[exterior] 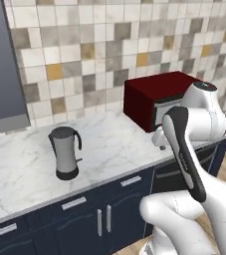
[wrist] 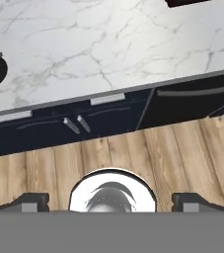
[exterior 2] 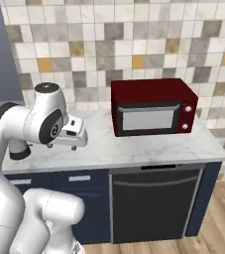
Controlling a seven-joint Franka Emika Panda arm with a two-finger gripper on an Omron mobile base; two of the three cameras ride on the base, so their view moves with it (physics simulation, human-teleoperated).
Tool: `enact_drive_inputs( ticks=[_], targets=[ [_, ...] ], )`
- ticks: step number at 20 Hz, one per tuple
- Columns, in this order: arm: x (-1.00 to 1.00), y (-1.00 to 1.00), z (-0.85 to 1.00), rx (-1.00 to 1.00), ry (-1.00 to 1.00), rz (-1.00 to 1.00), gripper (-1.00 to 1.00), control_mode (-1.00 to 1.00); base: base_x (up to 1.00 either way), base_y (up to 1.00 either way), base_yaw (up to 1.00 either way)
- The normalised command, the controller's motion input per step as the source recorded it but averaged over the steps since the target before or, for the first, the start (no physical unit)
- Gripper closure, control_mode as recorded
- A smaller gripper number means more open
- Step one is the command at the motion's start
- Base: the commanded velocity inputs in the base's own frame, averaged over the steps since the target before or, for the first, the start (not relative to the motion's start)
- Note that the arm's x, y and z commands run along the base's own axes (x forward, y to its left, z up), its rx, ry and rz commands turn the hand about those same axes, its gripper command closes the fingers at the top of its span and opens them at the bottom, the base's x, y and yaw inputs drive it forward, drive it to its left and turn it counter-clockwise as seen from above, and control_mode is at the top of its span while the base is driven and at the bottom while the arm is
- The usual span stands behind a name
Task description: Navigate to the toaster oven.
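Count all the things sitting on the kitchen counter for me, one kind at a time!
Toaster oven, dark red: 1
Kettle, dark grey: 1
Total: 2

Arm folded high, elbow up, hand pointing down; end effector fingers spread wide apart, holding nothing.

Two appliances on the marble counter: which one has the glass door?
The dark red boxy toaster oven against the tiled wall, with a grey glass front and silver bar handle. The small dark kettle has a spout and side handle instead.
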Motion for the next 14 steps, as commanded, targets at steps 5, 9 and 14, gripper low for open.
enact_drive_inputs(
  ticks=[5, 9, 14],
  targets=[
    [0.00, 0.00, 0.00, 0.00, 0.00, 0.00, -1.00, 1.00, 0.47, -1.00, 0.23],
    [0.00, 0.00, 0.00, 0.00, 0.00, 0.00, -1.00, 1.00, 0.59, -0.90, 0.24],
    [0.00, 0.00, 0.00, 0.00, 0.00, 0.00, -1.00, 1.00, 0.63, -0.57, 0.23]
  ],
)
